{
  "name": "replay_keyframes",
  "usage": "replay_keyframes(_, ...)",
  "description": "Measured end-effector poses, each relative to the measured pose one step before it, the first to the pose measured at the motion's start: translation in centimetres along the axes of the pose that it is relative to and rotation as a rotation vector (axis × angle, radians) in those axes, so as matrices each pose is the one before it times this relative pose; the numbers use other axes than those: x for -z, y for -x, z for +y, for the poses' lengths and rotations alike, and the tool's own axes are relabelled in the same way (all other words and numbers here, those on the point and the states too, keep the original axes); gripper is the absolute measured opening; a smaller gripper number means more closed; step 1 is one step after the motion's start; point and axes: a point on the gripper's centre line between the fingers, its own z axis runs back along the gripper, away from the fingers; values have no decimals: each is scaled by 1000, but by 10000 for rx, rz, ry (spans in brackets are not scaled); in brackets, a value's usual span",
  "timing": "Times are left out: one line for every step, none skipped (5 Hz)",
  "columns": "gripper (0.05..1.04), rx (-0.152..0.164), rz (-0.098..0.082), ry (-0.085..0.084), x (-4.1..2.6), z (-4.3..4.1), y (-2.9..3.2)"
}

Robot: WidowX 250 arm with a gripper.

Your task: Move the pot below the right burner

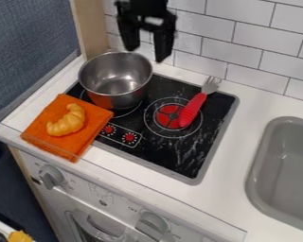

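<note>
Though only one pot (118,84), two burners (163,119).

black arm end (147,6), blocky black claw (146,54), two thick straight fingers (163,45) (rather chunky, those).

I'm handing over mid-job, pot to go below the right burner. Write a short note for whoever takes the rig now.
Gripper: open, holding nothing, above the back of the stove near the pot's rear rim.
Pot: upright over the left burner, not held.
Right burner: the red-handled fork lies partly across it.
Done: pot not yet at its goal.
Left: grasp the pot, bring it below the right burner, set it down, release. Probably best to steer clear of the fork.
</note>
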Motion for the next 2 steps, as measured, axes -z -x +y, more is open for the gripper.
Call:
replay_keyframes(1000,-280,549,52,2824,340,53)
replay_keyframes(951,-117,370,-89,1979,-118,-669)
